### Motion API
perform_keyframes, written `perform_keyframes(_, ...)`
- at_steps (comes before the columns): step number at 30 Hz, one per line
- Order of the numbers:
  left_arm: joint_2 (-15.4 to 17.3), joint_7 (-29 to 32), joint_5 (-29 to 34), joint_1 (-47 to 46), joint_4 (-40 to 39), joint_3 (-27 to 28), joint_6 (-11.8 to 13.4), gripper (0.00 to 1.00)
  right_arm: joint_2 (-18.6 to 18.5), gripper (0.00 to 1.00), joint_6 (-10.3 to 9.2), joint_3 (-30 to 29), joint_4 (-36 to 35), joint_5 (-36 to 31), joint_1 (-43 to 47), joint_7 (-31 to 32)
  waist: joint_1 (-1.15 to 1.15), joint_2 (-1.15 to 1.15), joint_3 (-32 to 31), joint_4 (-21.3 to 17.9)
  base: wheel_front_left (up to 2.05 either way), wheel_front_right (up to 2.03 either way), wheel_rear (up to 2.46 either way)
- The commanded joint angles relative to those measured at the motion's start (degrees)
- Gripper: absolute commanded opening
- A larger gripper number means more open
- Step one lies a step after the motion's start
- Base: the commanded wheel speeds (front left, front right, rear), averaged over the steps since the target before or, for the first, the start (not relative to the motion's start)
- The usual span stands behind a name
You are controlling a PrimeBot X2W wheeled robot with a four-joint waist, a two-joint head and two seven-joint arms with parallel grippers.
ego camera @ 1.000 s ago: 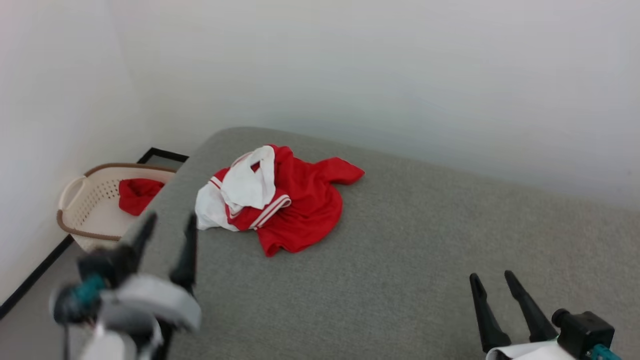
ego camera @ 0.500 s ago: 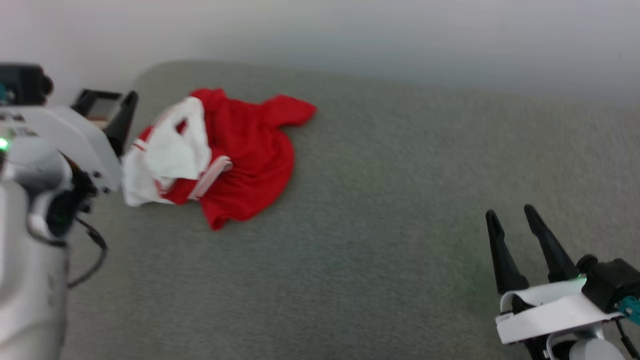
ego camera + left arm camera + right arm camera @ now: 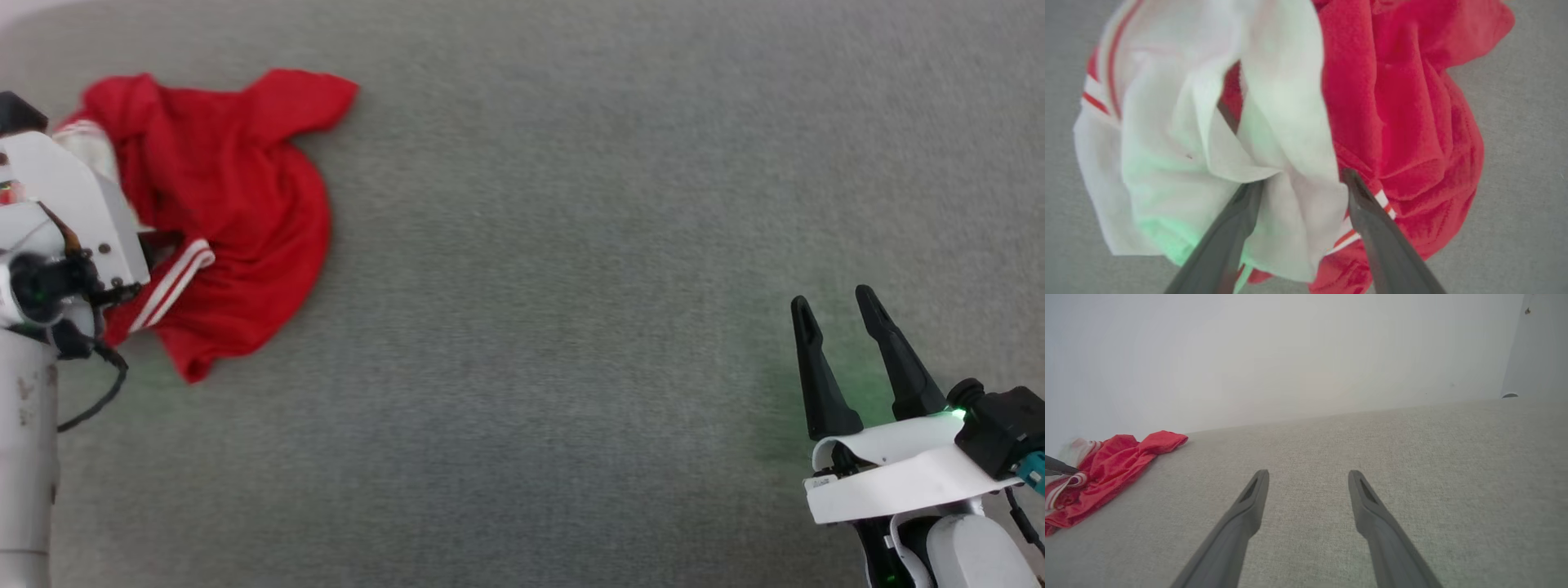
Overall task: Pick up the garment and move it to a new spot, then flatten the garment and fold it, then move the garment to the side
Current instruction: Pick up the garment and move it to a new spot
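Observation:
The garment, bright red with white panels and striped trim, lies crumpled at the left of the grey surface. My left arm's white wrist hangs over its left part and hides the white panels there. In the left wrist view my left gripper stands open right over the garment, with a white fold between its two fingers. My right gripper is open at the lower right, far from the garment, nothing between its fingers. In the right wrist view, that gripper points along the surface, the garment at far left.
The grey fabric surface stretches wide between the garment and my right gripper. In the right wrist view a plain white wall rises behind the far edge of the surface.
The head camera has tilted down and turned, so the wall and the basket have left the picture. My left gripper has come from the surface's near left edge to over the garment. Both grippers stay open.

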Motion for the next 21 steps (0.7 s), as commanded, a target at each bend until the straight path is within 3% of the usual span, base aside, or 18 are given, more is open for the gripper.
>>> perform_keyframes(1, 0.35, 1.22, -0.45, -0.87, 0.76, -0.15, 0.73, 1.0, -0.02, 1.0, 0.02, 0.21, -0.36, 0.22, -1.44, -0.36, 0.0, 0.0, 4.13, -3.94, 0.0, 0.0, 0.0)
perform_keyframes(9, 0.49, 6.83, 0.75, -1.04, 4.72, -2.07, 3.53, 1.0, 0.33, 1.0, 0.02, 0.75, -1.27, 0.47, -2.36, -0.39, 0.0, 0.0, 5.69, -5.19, 0.0, 0.0, 0.0)
perform_keyframes(12, 0.02, 5.81, 0.97, -0.65, 5.66, -2.25, 3.92, 1.0, 0.57, 1.0, 0.02, 0.62, -1.43, 0.54, -2.46, -0.41, 0.0, 0.0, 5.6, -5.25, 0.0, 0.0, 0.0)
perform_keyframes(13, -0.31, 5.52, 0.66, -0.7, 5.77, -2.2, 3.61, 0.95, 0.61, 1.0, 0.02, 0.49, -1.45, 0.54, -2.37, -0.42, 0.0, 0.0, 5.42, -5.14, 0.0, 0.0, 0.0)
perform_keyframes(14, -0.73, 5.49, 0.22, -0.78, 5.94, -2.01, 4.03, 0.0, 0.63, 1.0, 0.02, 0.36, -1.42, 0.53, -2.2, -0.4, 0.0, 0.0, 5.11, -4.96, 0.0, 0.0, 0.0)
perform_keyframes(21, 2.13, 1.87, 1.8, -4.66, 1.3, -2.43, 2.58, 0.0, 0.34, 1.0, 0.02, -0.56, -1.08, 0.67, -0.62, -0.15, 0.0, 0.0, 1.41, -2.54, 0.0, 0.0, 0.0)
